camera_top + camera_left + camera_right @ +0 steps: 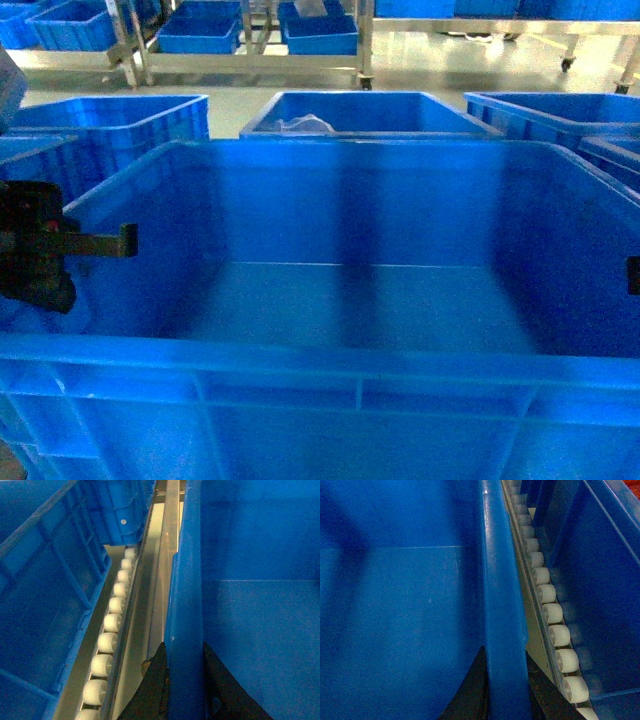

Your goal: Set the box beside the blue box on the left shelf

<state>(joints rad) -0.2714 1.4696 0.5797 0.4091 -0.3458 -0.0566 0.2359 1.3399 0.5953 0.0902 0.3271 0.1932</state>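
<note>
Head view: the box [350, 300] fills the frame between my two arms. My left end effector [95, 240] sits at its left rim; my right end effector [633, 274] shows only as a dark sliver at the right edge. Other blue crates [110, 125] lie beyond and to either side. Box is bright blue, thick rolled rim, ribbed outer front wall, smooth bare floor, nothing inside.

Left wrist view: my left end effector [184, 672] straddles the rim, one dark finger outside, one inside, closed narrow on the wall. Just outboard runs a roller track [107, 640], then a neighbouring crate [45, 595].

Right wrist view: my right end effector [505, 680] pinches the opposite rim the same way; white rollers [552, 615] lie just outboard.

Risk, as I judge it: the grip is only on smooth rim edges, so uneven arm motion could let one side slip and tilt the box. The side gaps look tight; drift could jam it against a neighbour.
</note>
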